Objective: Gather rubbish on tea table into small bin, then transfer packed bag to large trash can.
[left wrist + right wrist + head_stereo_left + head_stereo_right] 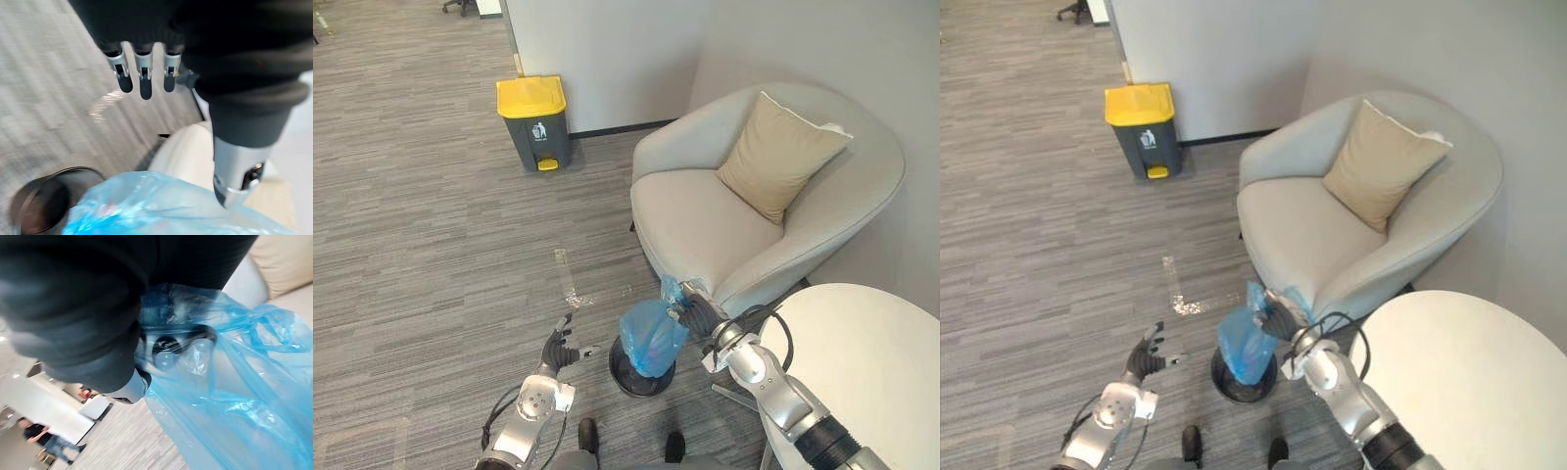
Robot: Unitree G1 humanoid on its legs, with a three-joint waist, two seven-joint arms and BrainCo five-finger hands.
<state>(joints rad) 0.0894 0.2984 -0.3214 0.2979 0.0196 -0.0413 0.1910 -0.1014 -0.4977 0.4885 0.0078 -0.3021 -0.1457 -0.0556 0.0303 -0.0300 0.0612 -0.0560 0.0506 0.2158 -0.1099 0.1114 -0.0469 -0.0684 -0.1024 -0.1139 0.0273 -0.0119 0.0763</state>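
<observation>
Left eye view: you are at the transfer step. Your right hand (697, 311) is clenched on the gathered neck of the blue bag (651, 338), which hangs over the mouth of the small bin (625, 377). Whether its bottom is clear of the rim, you cannot tell. Your left hand (560, 351) hovers just beside the small bin with nothing in it. The large trash can (535, 122), with its yellow lid shut, stands well away from the small bin, against the wall. The armchair (705, 225) is just behind the small bin, and the round white surface (862, 362) is on its right-arm side.

Right eye view: same layout. The floor between the small bin and the large trash can looks clear.

Left wrist view: your fingers (142, 73) are straight and spread, with the bag just beyond them and the small bin's dark rim beside it.

Right wrist view: your right hand's curled grip is wrapped in the blue plastic. A person (41, 440) stands far off.

Next, you likely need to raise the bag free, carry it across and get that lid open. The left hand is free for it.

Writing: the large trash can's front carries a white symbol and its pedal is yellow. No text is legible.
</observation>
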